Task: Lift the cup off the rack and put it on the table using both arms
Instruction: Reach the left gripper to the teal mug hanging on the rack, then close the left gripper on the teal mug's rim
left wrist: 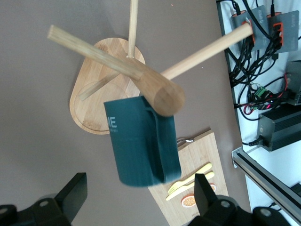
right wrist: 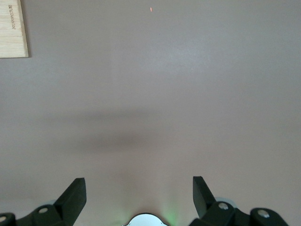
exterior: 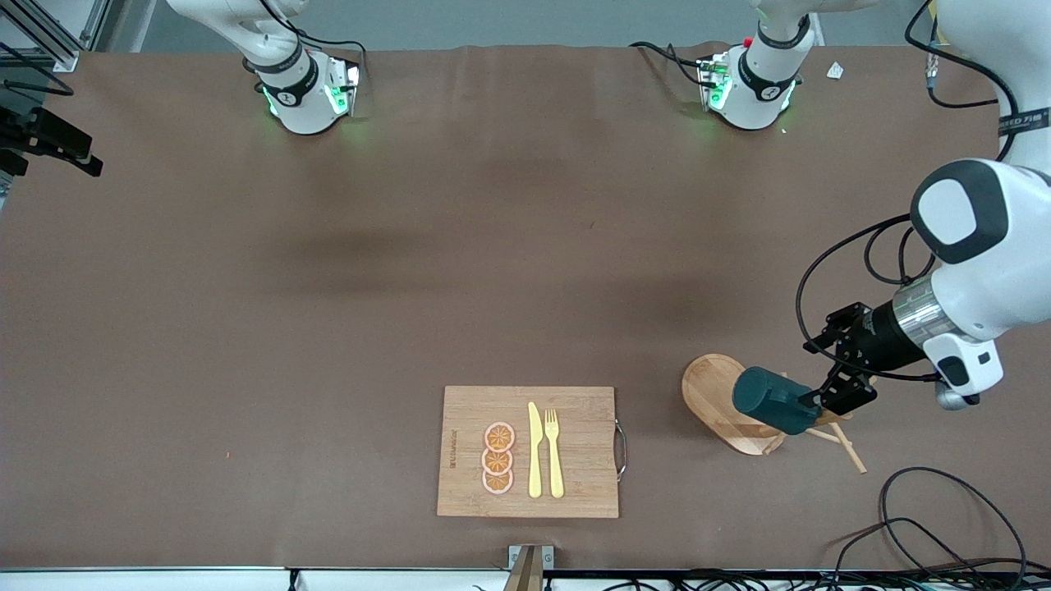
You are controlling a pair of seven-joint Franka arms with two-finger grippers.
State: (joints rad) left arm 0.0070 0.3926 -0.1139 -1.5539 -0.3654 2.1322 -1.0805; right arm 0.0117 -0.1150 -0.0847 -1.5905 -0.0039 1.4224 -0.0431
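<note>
The cup (exterior: 770, 400) hung on the rack (exterior: 722, 400) near the tabletop's (exterior: 328, 287) left-arm end, just ahead of the left claw (exterior: 821, 400), whose fingers gaped wide, empty. The right claw (right wrist: 139, 197) waited over bare tabletop, likewise spread and empty.

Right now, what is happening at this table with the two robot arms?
The left gripper is at the rack, its open fingers still short of the cup and not closed on it. The cup hangs from a peg of the rack, as the left wrist view shows. The right gripper is open over bare table, waiting. A cutting board with toy cutlery and orange slices lies untouched beside the rack.
</note>
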